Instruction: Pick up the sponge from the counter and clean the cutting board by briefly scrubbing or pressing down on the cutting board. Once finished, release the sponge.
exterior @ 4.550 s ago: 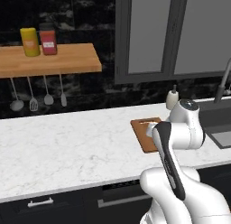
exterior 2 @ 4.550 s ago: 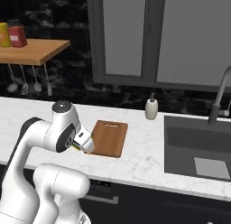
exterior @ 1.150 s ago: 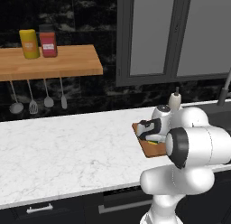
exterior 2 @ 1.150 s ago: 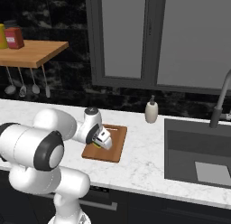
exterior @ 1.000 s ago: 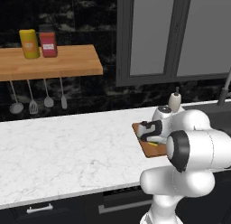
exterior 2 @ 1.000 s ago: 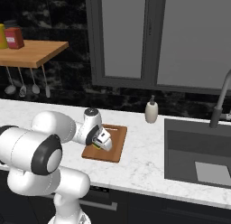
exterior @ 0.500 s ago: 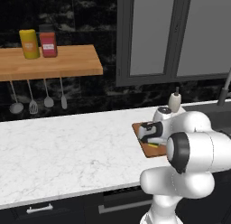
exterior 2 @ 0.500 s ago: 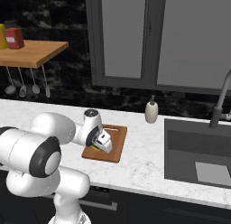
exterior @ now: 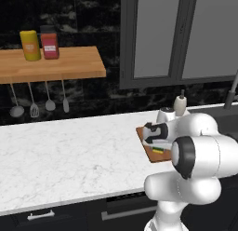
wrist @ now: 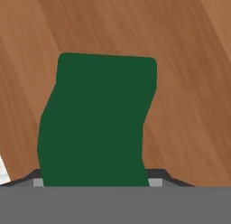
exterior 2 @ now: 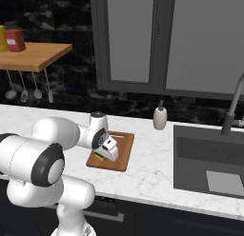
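The sponge [wrist: 97, 123] sits right between the two tips of the end effector [wrist: 97, 180]. In the hand view its dark green top looks big and a bit bent in the middle, with brown wood all around it. The tips stand close on each side of the sponge and pinch it, so the end effector is narrow and holds the sponge. In the left base view a bit of green and yellow peeks out just under the end effector [exterior: 155, 140]. In the right base view the sponge [exterior 2: 100, 156] shows as a small yellow and green bit low beside the end effector [exterior 2: 108, 152].

The sponge is down on the cutting board [exterior 2: 119, 152], a flat red-brown board right under the end effector. The sponge is on the side of the board nearest the robot. In the left base view the cutting board [exterior: 151, 153] is partly hidden by the arm.

The board lies flat on the white worktop [exterior: 69, 151], which runs far out to the left of the end effector. Past the end effector, near the dark wall, stands a small soap bottle [exterior 2: 160, 116]. Off to the right of it is the sink [exterior 2: 209, 159] with a tap [exterior 2: 233, 109]. Far off to the left and higher up is a wooden shelf [exterior: 51, 64] with a yellow can [exterior: 30, 45] and a red box [exterior: 49, 43] on it. Spoons and ladles [exterior: 39, 102] hang under the shelf.
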Motion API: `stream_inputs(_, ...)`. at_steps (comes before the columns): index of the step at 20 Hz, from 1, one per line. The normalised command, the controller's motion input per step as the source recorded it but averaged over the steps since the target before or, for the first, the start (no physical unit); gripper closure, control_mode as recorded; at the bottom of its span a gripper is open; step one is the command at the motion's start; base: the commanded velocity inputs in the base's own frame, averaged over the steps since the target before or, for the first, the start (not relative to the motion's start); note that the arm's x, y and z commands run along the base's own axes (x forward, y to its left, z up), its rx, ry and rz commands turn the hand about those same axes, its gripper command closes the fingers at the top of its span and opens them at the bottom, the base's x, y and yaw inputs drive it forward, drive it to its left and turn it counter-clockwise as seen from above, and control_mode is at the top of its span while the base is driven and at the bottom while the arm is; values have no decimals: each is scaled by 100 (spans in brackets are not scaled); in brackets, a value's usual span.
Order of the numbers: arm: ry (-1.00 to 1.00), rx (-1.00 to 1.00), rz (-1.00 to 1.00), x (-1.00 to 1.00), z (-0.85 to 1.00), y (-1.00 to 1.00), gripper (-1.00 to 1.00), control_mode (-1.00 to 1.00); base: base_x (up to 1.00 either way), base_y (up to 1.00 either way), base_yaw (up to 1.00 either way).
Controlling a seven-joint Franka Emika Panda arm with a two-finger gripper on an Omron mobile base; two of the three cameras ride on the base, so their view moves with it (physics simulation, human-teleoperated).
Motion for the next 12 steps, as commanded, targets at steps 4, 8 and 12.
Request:
stream_inputs(4, 11, 0, 2, -66, -40, 21, 100, -100, 0, 0, 0)
stream_inputs(8, 10, 0, 1, -47, -38, 21, 100, -100, 0, 0, 0)
stream_inputs(12, 2, 0, 0, -5, -21, 6, 100, -100, 0, 0, 0)
